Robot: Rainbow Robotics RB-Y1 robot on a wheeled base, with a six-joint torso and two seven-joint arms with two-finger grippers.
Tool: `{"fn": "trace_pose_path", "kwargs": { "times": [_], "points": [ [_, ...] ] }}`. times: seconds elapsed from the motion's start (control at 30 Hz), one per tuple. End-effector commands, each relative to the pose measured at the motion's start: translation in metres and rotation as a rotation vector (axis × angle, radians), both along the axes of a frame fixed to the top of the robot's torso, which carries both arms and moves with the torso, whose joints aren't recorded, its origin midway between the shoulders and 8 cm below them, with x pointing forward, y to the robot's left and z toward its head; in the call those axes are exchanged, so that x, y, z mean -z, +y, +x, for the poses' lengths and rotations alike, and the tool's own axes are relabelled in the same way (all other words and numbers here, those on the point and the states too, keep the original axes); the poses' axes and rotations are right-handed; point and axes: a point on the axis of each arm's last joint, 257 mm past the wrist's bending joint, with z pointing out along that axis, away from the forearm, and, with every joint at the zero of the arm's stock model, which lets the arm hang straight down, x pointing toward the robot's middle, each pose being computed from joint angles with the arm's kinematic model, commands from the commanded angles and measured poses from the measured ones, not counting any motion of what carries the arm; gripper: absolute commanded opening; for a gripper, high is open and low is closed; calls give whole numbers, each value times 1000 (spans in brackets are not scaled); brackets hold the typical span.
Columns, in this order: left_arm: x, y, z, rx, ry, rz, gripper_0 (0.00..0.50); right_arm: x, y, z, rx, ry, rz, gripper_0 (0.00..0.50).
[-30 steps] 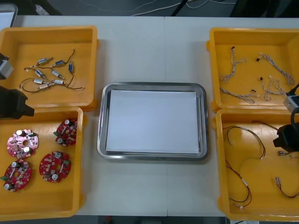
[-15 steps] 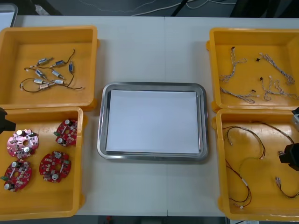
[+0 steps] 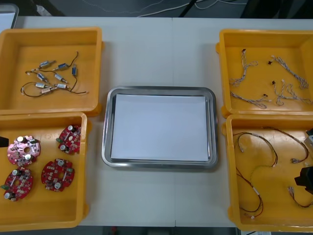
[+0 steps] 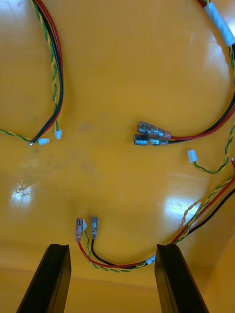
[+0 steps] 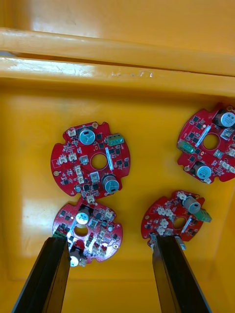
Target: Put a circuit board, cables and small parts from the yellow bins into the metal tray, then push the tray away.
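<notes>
Several round red circuit boards (image 3: pixel 57 175) lie in the near left yellow bin (image 3: pixel 44 221). My left gripper (image 5: pixel 110 239) hangs open above them, one board (image 5: pixel 88 232) partly between its fingers (image 5: pixel 44 274), not touching. In the front view just a dark tip of the left gripper (image 3: pixel 2 142) pokes in at the left edge. My right gripper (image 4: pixel 112 247) is open over the near right bin (image 3: pixel 232 196), low above a red, black and yellow cable (image 4: pixel 112 261). At the right edge of the front view is the right gripper (image 3: pixel 305 178). The metal tray (image 3: pixel 159 90), white inside, sits in the middle.
The far left bin (image 3: pixel 93 63) holds small metal parts (image 3: pixel 49 78) with thin wires. Pale twisted cables (image 3: pixel 249 100) lie in the far right bin (image 3: pixel 222 68). Bare table runs between the bins and around the tray.
Both arms have drawn outward to the edges of the front view: the left one slid off to the left and nearer, the right one moved nearer along the right edge.
</notes>
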Motion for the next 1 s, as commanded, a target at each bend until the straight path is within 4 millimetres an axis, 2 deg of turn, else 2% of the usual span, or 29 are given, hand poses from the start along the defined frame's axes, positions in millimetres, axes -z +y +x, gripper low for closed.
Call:
{"fn": "trace_pose_path", "kwargs": {
  "times": [0.03, 0.23, 0.53, 0.73, 1.0],
  "points": [
    [-7, 16, -6, 111, -27, 139, 500, -1, -9, -7, -40, -4, -60, 500],
    [-1, 21, -12, 130, -35, 143, 500, 8, -2, -8, -27, -8, -51, 500],
    [4, 32, -18, 41, -8, 33, 500, 19, 11, -9, -19, -8, -27, 500],
    [5, 56, -20, -56, 15, 8, 500, 26, 15, -10, -12, -5, -28, 500],
    [8, 90, -18, -273, 23, -14, 500, 35, 19, -12, 1, -14, -35, 500]
  ]
}}
